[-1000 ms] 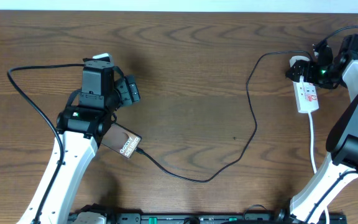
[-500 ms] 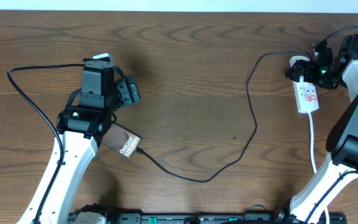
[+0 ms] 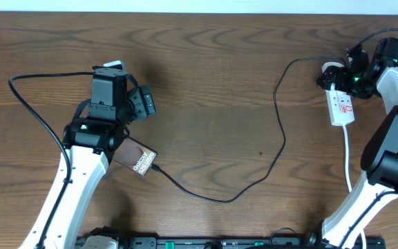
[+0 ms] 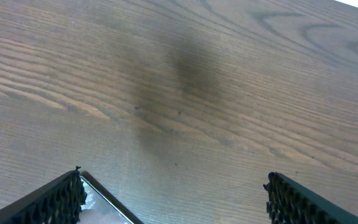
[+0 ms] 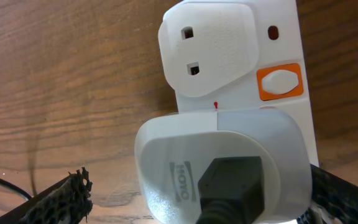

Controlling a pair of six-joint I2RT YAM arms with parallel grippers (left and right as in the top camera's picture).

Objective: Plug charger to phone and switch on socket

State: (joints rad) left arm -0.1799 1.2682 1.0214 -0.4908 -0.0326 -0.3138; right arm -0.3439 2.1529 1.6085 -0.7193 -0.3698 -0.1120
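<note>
The charger (image 3: pixel 284 142) is a thin black cable lying in a long loose S across the tabletop (image 3: pixel 213 83). It runs from the phone (image 3: pixel 138 158) at the left to the white plug (image 3: pixel 332 69) at the far end of the socket (image 3: pixel 342 105) at the right. Its small tip meets the phone's lower-right short edge, but whether it is fully seated is too small to tell.

About half of the phone is hidden under the left arm (image 3: pixel 81 159), and only the end with the white lettering shows. The phone lies flat, its long axis diagonal, running from under the arm toward the near right. The left hand (image 3: pixel 142 102) hovers on the far side of the phone, apart from it. In its wrist view the 2 fingers (image 4: pixel 55 202) stand spread wide over bare wood with nothing between them. A pale shiny corner (image 4: pixel 95 199) by one finger is cut off and unclear.

The socket's long axis runs from far to near, slightly slanted, with the plug at the far end and a white cord (image 3: pixel 347 155) leaving the near end. The right hand (image 5: pixel 201 186) is at the plug end, fingers spread wide on either side of the plug and gripping nothing. One finger is clear of the plug; the other is just beside it, contact unclear. In that view 1 empty outlet (image 5: pixel 191 56) and an orange switch (image 5: pixel 280 83) lie past the plug, and whether the switch is on cannot be told.
</note>
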